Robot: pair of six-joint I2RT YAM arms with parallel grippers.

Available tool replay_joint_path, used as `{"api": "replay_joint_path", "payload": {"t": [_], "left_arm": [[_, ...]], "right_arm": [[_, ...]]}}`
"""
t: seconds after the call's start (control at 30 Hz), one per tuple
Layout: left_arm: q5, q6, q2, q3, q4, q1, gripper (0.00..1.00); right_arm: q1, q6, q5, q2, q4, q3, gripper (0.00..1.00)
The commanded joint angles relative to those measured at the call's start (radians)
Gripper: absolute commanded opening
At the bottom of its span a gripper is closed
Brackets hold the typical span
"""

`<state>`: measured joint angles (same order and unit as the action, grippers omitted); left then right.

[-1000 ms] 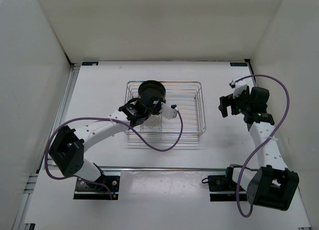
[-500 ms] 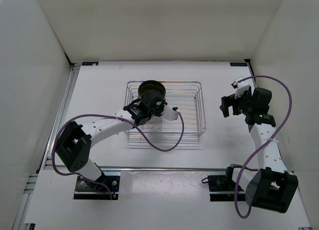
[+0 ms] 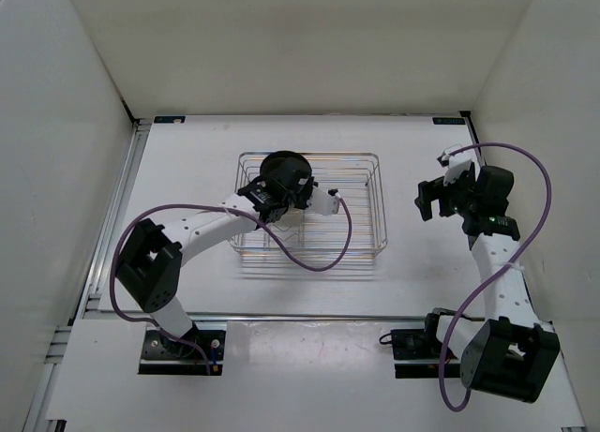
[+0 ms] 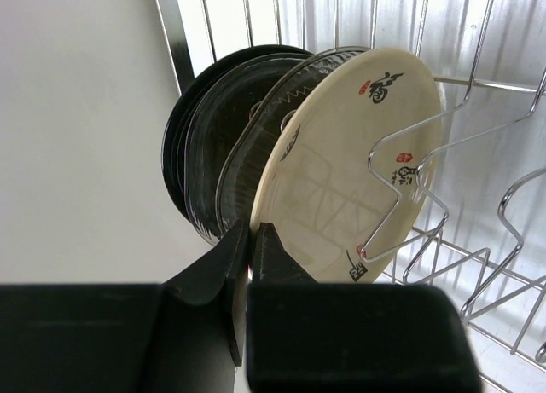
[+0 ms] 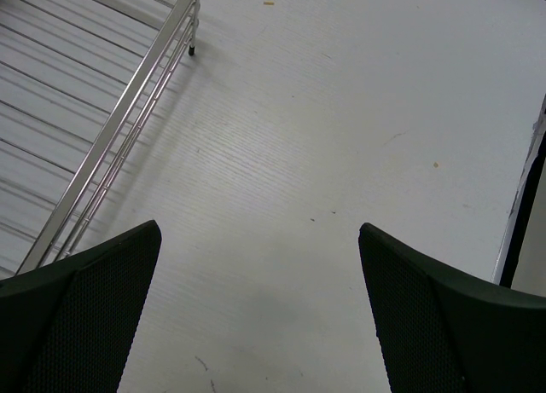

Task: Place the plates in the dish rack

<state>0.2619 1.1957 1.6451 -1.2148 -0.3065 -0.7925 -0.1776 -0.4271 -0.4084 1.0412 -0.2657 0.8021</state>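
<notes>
The rectangular silver wire dish rack [image 3: 337, 155] sits on the white table [image 3: 187, 160]; in the rack's far-left corner the small round plates stand on edge, packed face to face so each props the next; the black round plate [image 4: 175, 154] is nearest the rack's wall, then the translucent greyish plate [image 4: 213, 163], with the cream-yellow round plate [image 4: 341, 163] last, leaning on a V-shaped wire divider [image 4: 401, 197] that should keep it upright. The left gripper [image 4: 251, 235] pinches the cream plate's upper rim, probably steadying it until it settles; the right gripper [image 5: 258, 231] hangs spread wide and empty, right of the rack, clear of the work.
</notes>
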Motion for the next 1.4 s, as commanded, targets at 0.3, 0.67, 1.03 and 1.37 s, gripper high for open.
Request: {"api": "replay_joint_path", "payload": {"t": [0.3, 0.67, 1.03, 1.37], "left_arm": [[-0.032, -0.041, 0.001, -0.052, -0.029, 0.001, 0.1], [0.02, -0.073, 0.01, -0.052, -0.029, 0.001, 0.32], [0.06, -0.094, -0.039, -0.057, -0.029, 0.001, 0.58], [0.145, -0.104, -0.175, -0.084, -0.029, -0.031, 0.6]], "right_arm": [[-0.011, -0.006, -0.026, -0.027, 0.026, -0.006, 1.0], [-0.011, -0.006, -0.026, -0.027, 0.026, -0.006, 1.0], [-0.03, -0.006, -0.026, -0.027, 0.026, -0.006, 1.0], [-0.03, -0.006, -0.004, -0.027, 0.026, -0.006, 1.0]]}}
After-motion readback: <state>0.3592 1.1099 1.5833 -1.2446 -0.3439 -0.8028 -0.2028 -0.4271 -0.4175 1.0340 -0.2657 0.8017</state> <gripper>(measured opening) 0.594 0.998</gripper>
